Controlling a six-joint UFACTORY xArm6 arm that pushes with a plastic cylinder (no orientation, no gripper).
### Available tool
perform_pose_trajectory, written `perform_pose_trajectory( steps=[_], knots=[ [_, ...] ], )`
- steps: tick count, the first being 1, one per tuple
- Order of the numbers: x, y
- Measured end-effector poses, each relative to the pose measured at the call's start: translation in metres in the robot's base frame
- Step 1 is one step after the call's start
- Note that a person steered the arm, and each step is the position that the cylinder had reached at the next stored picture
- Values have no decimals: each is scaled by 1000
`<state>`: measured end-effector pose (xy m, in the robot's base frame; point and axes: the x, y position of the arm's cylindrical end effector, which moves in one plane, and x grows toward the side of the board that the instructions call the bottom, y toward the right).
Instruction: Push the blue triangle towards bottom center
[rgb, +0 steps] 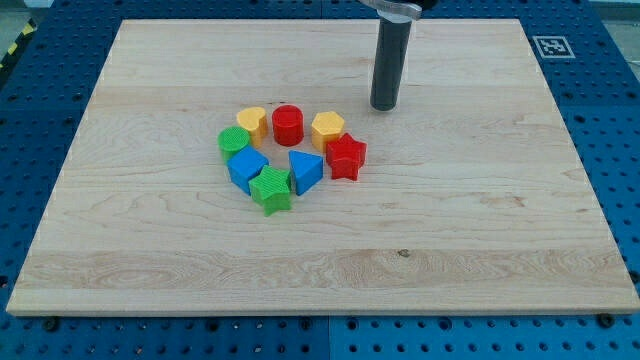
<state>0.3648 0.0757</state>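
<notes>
The blue triangle (305, 171) lies near the middle of the wooden board (150, 230), in a ring of blocks. A green star (271, 190) touches its left side and a red star (346, 156) sits just to its right. A blue cube (246, 167) lies further left. Above are a yellow hexagon (327, 129), a red cylinder (288, 124), a yellow heart (251, 122) and a green cylinder (234, 141). My tip (384, 106) rests on the board above and to the right of the ring, apart from every block, nearest the yellow hexagon.
The board lies on a blue perforated table (620, 150). A black-and-white marker tag (551, 46) sits off the board's top right corner.
</notes>
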Motion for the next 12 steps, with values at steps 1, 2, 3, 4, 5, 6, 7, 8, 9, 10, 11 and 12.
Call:
perform_pose_trajectory(
  steps=[1, 2, 3, 4, 5, 6, 7, 8, 9, 10, 11, 12],
  knots=[
    [0, 0],
    [0, 1],
    [0, 0],
    [-10, -23],
    [-10, -44],
    [-10, -52],
    [-10, -71],
    [-10, -163],
    [-8, -272],
    [14, -345],
    [58, -352],
    [70, -279]
  ],
)
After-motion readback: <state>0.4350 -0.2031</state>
